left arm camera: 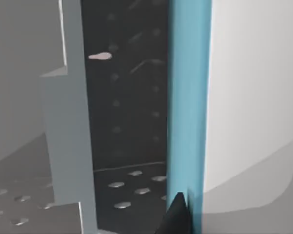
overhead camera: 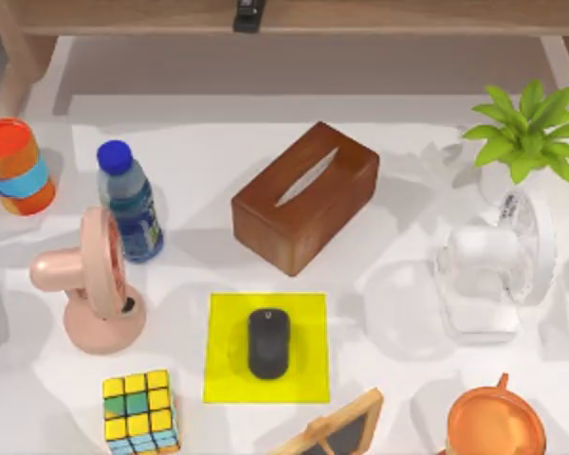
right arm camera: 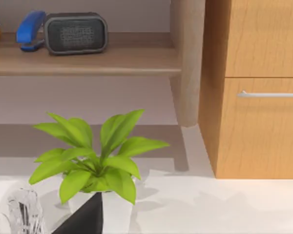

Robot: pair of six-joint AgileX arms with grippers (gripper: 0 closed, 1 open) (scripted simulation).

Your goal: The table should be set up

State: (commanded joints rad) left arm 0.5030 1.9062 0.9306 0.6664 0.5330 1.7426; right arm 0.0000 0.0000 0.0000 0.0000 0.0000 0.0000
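Currently the mouse [overhead camera: 268,342] rests centred on the yellow mat [overhead camera: 223,374] near the table's [overhead camera: 398,190] front edge, its long axis running front to back. Neither arm stands over it, so neither is clearly nearer. Whether either gripper is open cannot be told.

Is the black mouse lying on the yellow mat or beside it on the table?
On it. In the top view the mouse lies inside the yellow mat, yellow showing on all sides, on the white table.
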